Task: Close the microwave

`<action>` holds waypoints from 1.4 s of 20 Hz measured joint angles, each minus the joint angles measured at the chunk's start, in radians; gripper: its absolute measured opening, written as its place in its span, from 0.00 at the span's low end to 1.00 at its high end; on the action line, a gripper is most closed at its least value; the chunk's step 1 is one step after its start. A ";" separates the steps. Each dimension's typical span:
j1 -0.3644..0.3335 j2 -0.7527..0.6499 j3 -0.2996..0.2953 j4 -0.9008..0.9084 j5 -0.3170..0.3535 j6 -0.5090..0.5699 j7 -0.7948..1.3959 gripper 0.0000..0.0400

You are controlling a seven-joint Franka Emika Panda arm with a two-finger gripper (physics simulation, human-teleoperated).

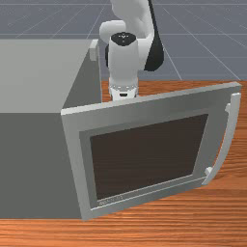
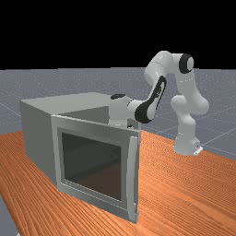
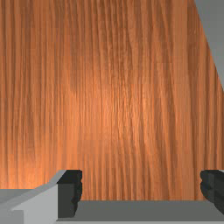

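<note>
Microwave [image 1: 36,77] wide open, hand [image 1: 124,91] near the inner side of its door [image 1: 149,154]

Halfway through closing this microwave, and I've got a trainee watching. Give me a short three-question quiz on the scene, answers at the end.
1. True or false: the microwave door is fully closed.

2. Multiple choice: in the front view, the handle runs along which part of the door?
A) the edge at the front view's left
B) the top edge
C) the edge at the front view's right

3. Fill in the missing word: in the wrist view, the two fingers of the end effector stand well ____, with nothing gripped between them.

Key: 1. False; 2. C; 3. apart
</note>
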 joint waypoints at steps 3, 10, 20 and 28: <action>0.000 0.000 0.000 0.000 0.000 0.000 0.000 0.22; 0.002 -0.008 0.000 -0.003 -0.002 -0.025 0.003 0.92; 0.001 -0.103 0.000 0.068 -0.002 -0.214 -0.003 1.00; 0.004 -0.187 -0.001 0.156 -0.018 -0.363 0.006 1.00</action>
